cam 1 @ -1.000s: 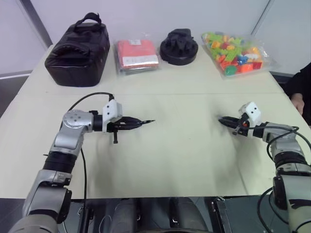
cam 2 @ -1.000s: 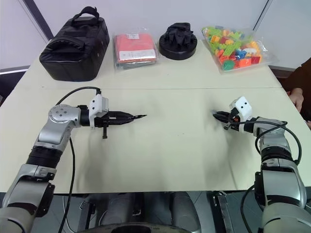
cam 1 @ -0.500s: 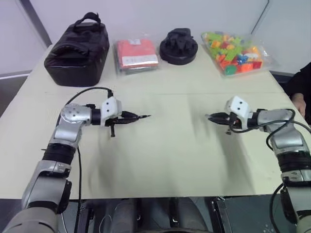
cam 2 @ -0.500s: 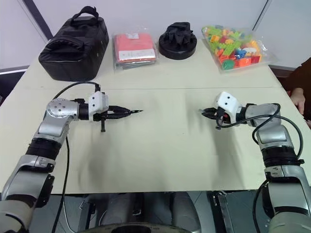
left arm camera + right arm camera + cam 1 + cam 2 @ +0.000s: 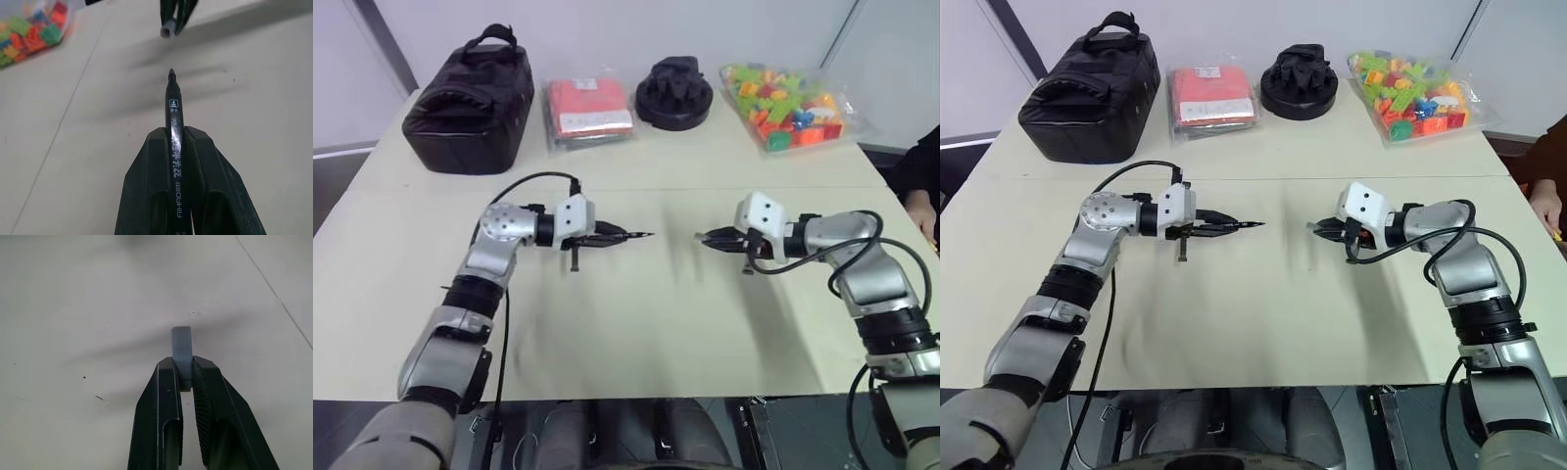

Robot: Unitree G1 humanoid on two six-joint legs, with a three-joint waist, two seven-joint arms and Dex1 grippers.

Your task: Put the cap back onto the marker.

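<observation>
My left gripper (image 5: 610,235) is shut on the marker (image 5: 636,235), a thin dark stick whose pointed tip sticks out toward the right. In the left wrist view the marker (image 5: 173,112) lies clamped between the two black fingers (image 5: 146,176). My right gripper (image 5: 707,238) is shut on the cap (image 5: 182,350), a small light grey cylinder that pokes out past the fingertips toward the left. The cap (image 5: 167,30) faces the marker tip across a short gap above the middle of the table (image 5: 636,323), slightly off the marker's line.
Along the table's far edge stand a black bag (image 5: 470,98), a red packet (image 5: 587,110), a black round object (image 5: 674,93) and a clear bag of coloured bricks (image 5: 781,103). A person's hand (image 5: 913,208) rests at the right edge.
Both arms have swung inward over the table's middle. The right gripper came far to the left and the left moved right, so the gap between marker tip and cap has shrunk.
</observation>
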